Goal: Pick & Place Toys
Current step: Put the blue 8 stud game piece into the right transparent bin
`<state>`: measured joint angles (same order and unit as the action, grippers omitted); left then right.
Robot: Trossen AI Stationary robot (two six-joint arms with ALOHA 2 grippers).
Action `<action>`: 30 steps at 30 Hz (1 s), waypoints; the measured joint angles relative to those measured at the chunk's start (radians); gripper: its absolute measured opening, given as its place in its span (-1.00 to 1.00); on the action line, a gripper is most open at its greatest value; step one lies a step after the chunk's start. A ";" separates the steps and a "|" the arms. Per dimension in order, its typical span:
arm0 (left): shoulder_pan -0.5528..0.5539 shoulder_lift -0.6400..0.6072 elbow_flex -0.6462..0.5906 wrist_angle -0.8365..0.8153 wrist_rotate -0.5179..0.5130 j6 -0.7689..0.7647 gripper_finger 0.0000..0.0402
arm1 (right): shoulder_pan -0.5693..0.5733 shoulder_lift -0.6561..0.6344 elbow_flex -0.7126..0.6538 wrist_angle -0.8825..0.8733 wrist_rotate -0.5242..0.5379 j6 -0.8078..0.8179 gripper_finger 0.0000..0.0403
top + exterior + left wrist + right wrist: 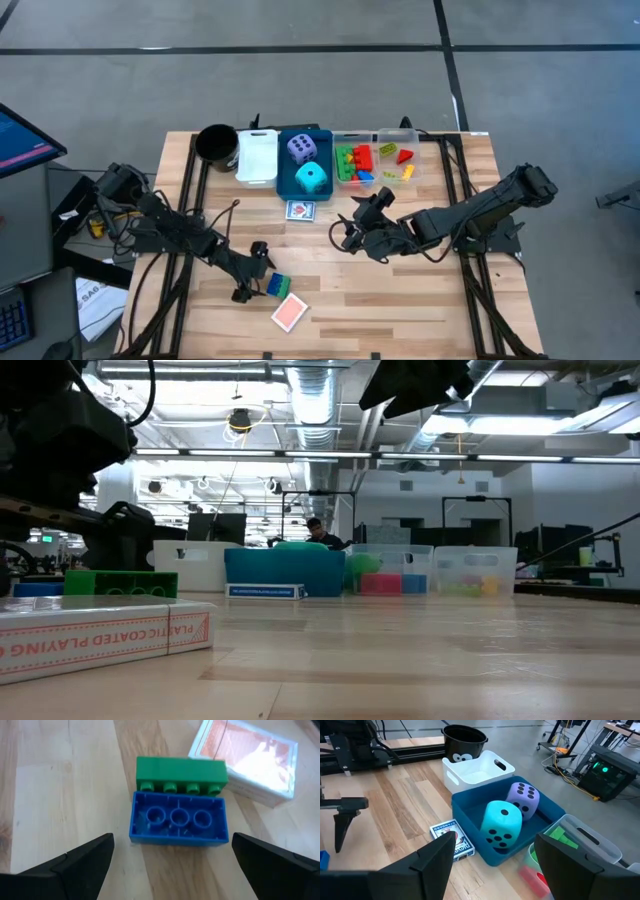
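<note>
A blue brick (179, 820) lies studs-down on the table, with a green brick (181, 772) on its side against its right edge. A red-backed card deck (250, 762) lies just to the near right of them. My left gripper (171, 851) is open and low at the near left (255, 272). Its fingers stand on either side of the blue brick without touching it. My right gripper (352, 222) hangs open and empty above the table's middle. A second card deck (300, 211) lies before the blue bin (322, 150), which holds a purple die (301, 148) and a cyan die (312, 178).
Along the far edge stand a black cup (216, 143), a white bin (257, 155), the blue bin and two clear bins (377, 135) holding small bricks. Bare wood lies across the near middle and right (400, 310).
</note>
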<state>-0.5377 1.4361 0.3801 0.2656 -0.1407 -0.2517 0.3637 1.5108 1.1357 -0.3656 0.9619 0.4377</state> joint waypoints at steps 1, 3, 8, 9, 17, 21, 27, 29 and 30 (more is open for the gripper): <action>0.000 0.000 0.000 0.007 0.000 0.000 0.99 | 0.000 0.000 0.000 0.000 0.000 0.000 0.33; 0.000 0.000 0.000 0.018 0.000 0.000 0.99 | 0.000 0.000 0.000 0.000 0.000 0.000 0.33; 0.000 0.000 0.000 0.034 0.000 -0.019 0.99 | 0.000 0.000 0.000 0.000 0.000 0.000 0.33; 0.000 0.000 0.000 0.034 0.000 -0.028 0.99 | 0.000 0.000 0.000 0.000 0.000 0.000 0.33; 0.000 0.000 0.000 0.035 0.000 -0.045 0.99 | 0.000 0.000 0.000 0.000 0.000 -0.001 0.33; 0.000 -0.001 0.000 0.035 -0.012 -0.045 0.99 | 0.000 0.000 0.000 0.000 -0.003 -0.001 0.33; 0.000 -0.001 0.000 0.035 -0.034 -0.045 0.99 | 0.000 0.000 0.000 0.000 -0.004 -0.001 0.33; 0.000 -0.001 0.000 0.035 -0.037 -0.045 0.99 | 0.000 0.000 0.000 0.000 -0.004 -0.001 0.33; 0.000 -0.001 0.000 0.035 -0.037 -0.045 0.99 | 0.000 0.000 0.000 0.000 -0.004 -0.001 0.33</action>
<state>-0.5381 1.4353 0.3801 0.3004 -0.1780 -0.2970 0.3641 1.5108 1.1355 -0.3659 0.9581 0.4370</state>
